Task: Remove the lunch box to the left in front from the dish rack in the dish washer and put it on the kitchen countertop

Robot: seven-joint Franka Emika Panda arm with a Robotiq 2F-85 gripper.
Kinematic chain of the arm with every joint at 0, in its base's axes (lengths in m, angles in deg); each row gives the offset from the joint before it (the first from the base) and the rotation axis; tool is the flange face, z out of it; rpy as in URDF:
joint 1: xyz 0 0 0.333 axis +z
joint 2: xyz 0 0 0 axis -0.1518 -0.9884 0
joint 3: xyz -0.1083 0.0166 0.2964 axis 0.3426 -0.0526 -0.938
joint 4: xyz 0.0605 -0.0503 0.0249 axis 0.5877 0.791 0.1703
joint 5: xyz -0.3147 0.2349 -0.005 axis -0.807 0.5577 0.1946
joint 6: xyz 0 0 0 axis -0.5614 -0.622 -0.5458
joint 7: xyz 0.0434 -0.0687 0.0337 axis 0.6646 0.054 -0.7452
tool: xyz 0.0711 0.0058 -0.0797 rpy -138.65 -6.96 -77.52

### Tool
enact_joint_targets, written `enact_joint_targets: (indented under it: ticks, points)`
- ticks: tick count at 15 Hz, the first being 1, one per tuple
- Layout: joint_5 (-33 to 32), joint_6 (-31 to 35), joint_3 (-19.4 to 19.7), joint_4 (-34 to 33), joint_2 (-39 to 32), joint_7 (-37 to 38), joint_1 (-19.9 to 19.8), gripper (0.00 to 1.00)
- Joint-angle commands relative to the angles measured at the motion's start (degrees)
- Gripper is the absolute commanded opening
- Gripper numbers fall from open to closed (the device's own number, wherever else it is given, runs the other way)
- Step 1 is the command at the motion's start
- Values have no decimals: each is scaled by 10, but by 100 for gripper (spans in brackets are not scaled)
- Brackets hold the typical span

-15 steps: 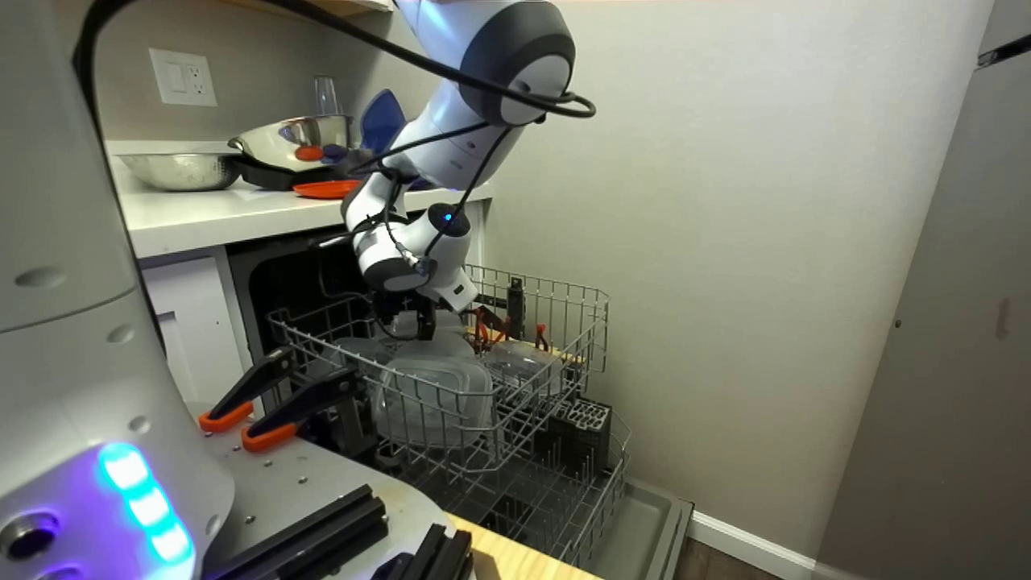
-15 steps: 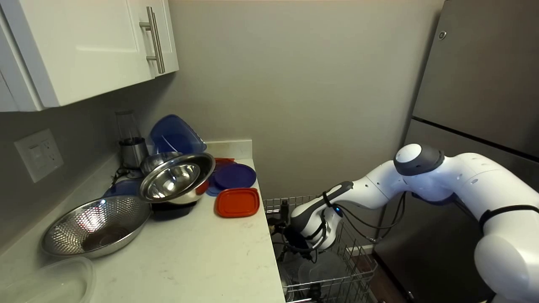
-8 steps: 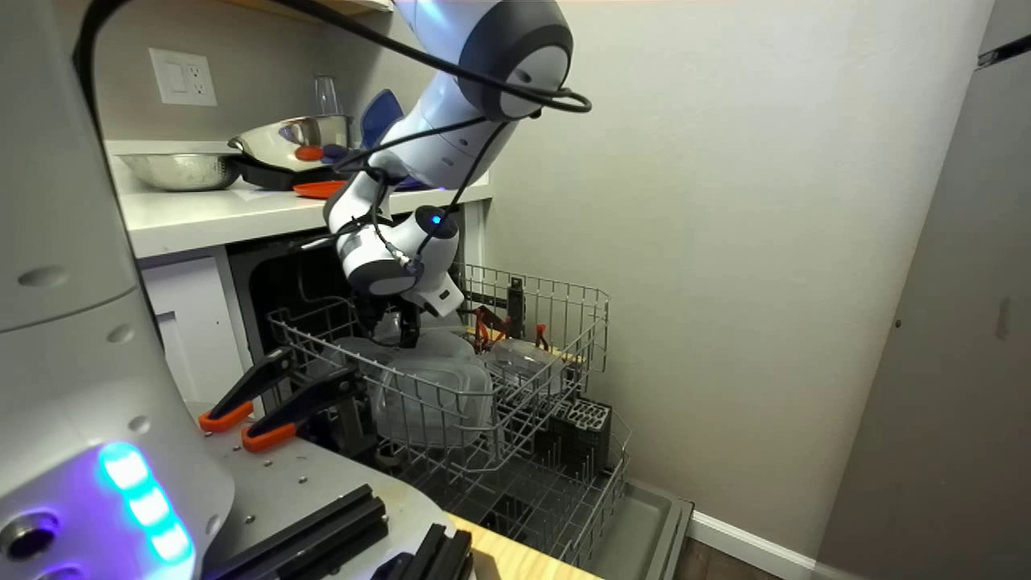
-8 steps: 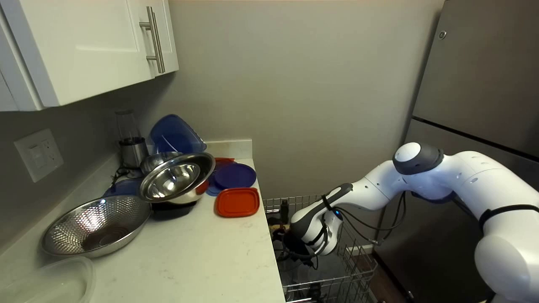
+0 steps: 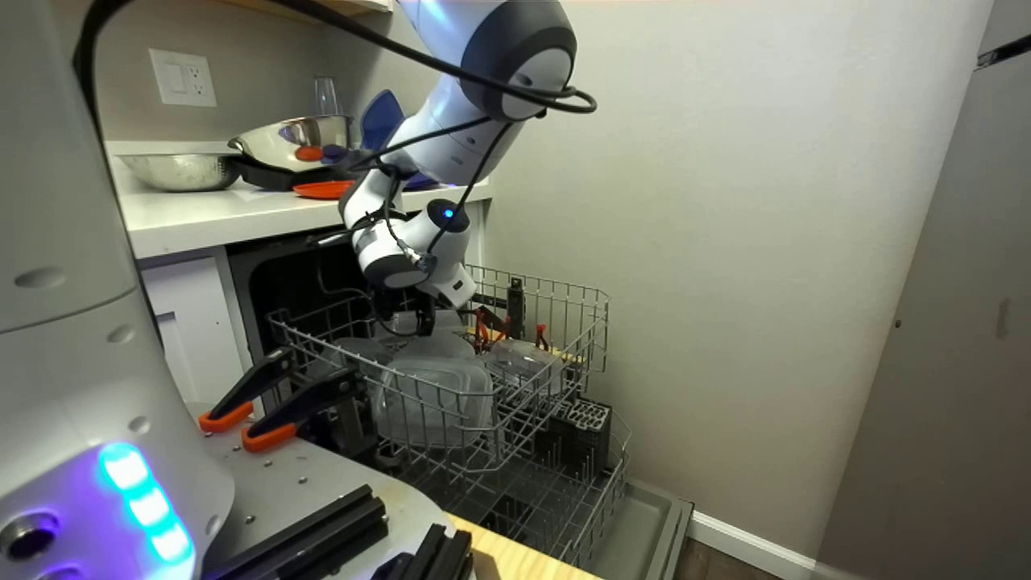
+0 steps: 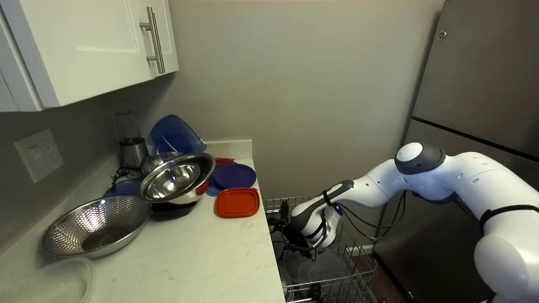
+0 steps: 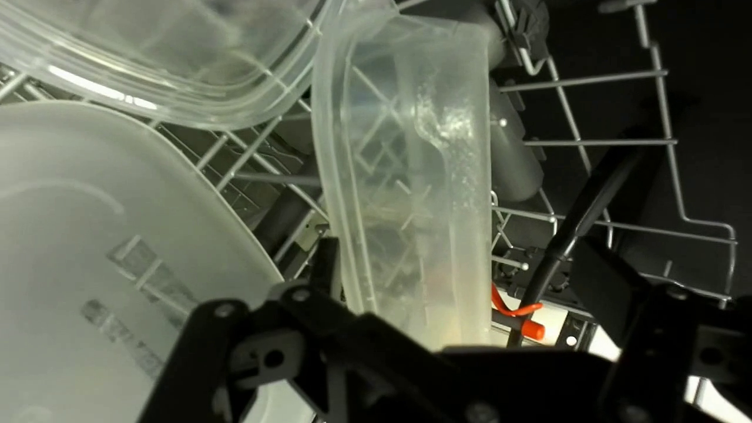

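Between the spread fingers of my gripper (image 7: 461,258) in the wrist view stands a translucent rectangular lunch box (image 7: 405,176), turned on its side. Its rim lies close beside the left finger (image 7: 325,264); a wide gap separates it from the right finger (image 7: 608,282). Whether the left finger touches it cannot be told. The dish rack (image 7: 623,142) holds it, pulled out of the dish washer (image 5: 636,532). In an exterior view my gripper (image 5: 403,318) is low inside the upper rack, partly hidden by the wrist. The white kitchen countertop (image 6: 202,256) is beside and above the rack.
A frosted container (image 7: 117,235) and a clear round-sided tub (image 7: 194,70) crowd the lunch box. Red-handled tools (image 5: 491,326) lie deeper in the rack. On the countertop are a colander (image 6: 99,227), steel bowls (image 6: 177,176), lids (image 6: 238,203) and a clear tub (image 6: 50,282).
The gripper first shifted toward the dish washer's cavity, then came back right and slightly up, close to where it was a second ago. The containers stay in place.
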Motion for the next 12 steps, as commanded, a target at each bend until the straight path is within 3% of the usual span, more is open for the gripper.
enact_joint_targets:
  ticks: [1, 8, 12]
  points:
    - [-15, -1, -12, 6, -19, 10, -4, 100]
    - [12, -2, 10, 9, 9, 19, 38, 100]
    - [-9, -3, -3, 3, -12, 10, 25, 100]
